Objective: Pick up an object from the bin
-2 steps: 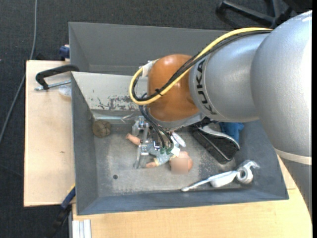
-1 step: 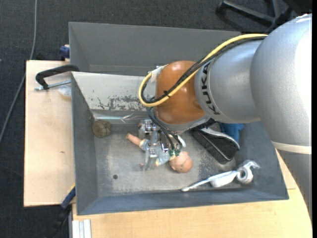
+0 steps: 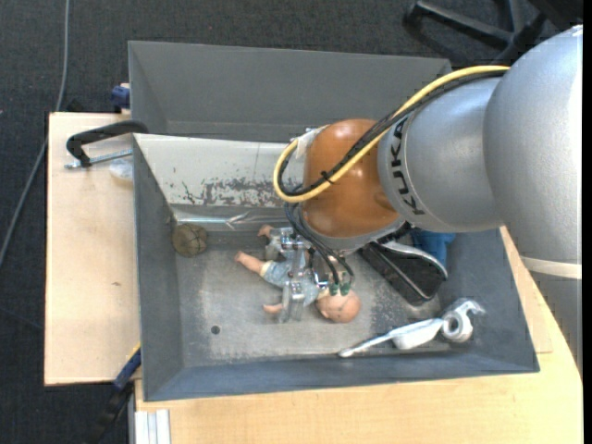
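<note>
The gripper (image 3: 296,289), spread or closed I cannot tell, is hanging low over the middle of the bin (image 3: 213,326), right atop a small doll (image 3: 336,307) that is lying with its head pointing toward the view's lower right and its limbs toward the upper left, with a white scoop (image 3: 414,333) resting well beyond.

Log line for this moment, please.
pincer low in mid-bin | over small flesh-coloured plastic doll lying on grey metal bin floor | hold unconfirmed
</note>
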`<state>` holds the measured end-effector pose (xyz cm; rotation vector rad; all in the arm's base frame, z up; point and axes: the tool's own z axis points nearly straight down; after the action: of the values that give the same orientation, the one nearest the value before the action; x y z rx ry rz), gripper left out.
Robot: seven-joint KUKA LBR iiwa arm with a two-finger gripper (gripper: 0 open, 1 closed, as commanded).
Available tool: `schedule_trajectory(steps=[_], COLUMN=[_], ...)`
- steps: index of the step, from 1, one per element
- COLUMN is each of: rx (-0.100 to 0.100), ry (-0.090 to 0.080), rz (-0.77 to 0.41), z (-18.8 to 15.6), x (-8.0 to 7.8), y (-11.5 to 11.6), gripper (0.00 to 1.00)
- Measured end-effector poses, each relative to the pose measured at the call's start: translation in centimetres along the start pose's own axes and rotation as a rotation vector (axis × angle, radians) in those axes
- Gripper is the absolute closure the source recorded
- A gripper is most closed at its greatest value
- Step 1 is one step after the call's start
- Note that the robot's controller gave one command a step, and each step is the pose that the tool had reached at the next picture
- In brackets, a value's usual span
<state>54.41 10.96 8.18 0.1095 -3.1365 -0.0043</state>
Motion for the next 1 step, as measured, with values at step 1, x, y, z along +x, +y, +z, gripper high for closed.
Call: schedule_trajectory(steps=[1], rx=[-0.002], ry=[-0.005], rz=[0.210], z=[1.00], x=[-0.34], y=[-3.17], gripper=[1.00])
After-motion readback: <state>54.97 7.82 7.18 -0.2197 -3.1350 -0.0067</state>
